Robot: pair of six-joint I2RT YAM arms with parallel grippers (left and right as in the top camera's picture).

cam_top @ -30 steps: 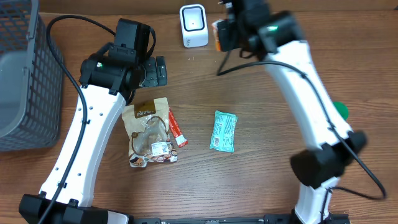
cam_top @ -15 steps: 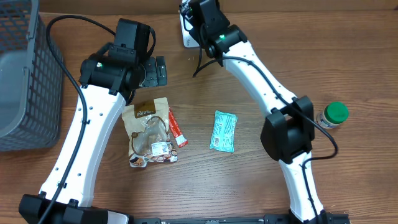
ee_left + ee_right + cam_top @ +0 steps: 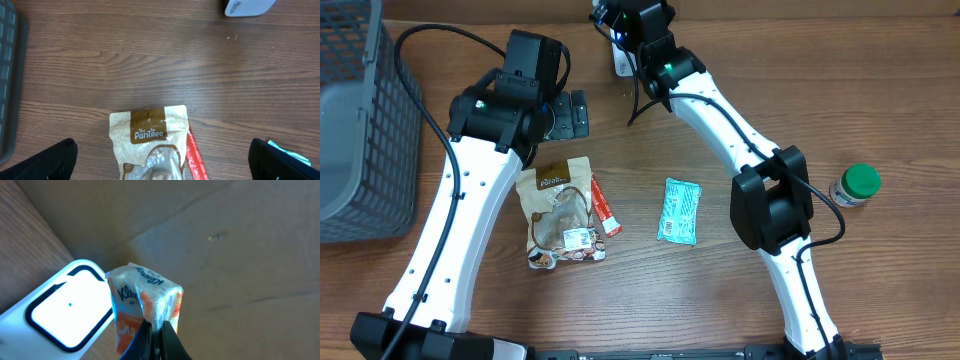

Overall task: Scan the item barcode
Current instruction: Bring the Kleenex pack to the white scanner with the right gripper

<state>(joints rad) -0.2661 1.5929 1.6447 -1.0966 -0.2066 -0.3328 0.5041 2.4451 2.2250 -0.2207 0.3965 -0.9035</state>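
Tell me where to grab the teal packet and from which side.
Grip the teal packet across its short width, near the middle, coming down from above. It lies flat on the table, long edges clear of the red sachet, so both sides look reachable.

From overhead we look straight down, from high up, on the whole tabletop (image 3: 720, 300), with the basket (image 3: 360, 120) at left and the scanner (image 3: 620, 66) at the far edge. The left wrist camera gives us a nearer downward look at the bag (image 3: 150, 140) and a corner of the scanner (image 3: 247, 6), both also seen from overhead. From the right wrist we look slantwise, very close, past the pack (image 3: 142, 295) at the face of the scanner (image 3: 65, 305), the one thing all three views share.
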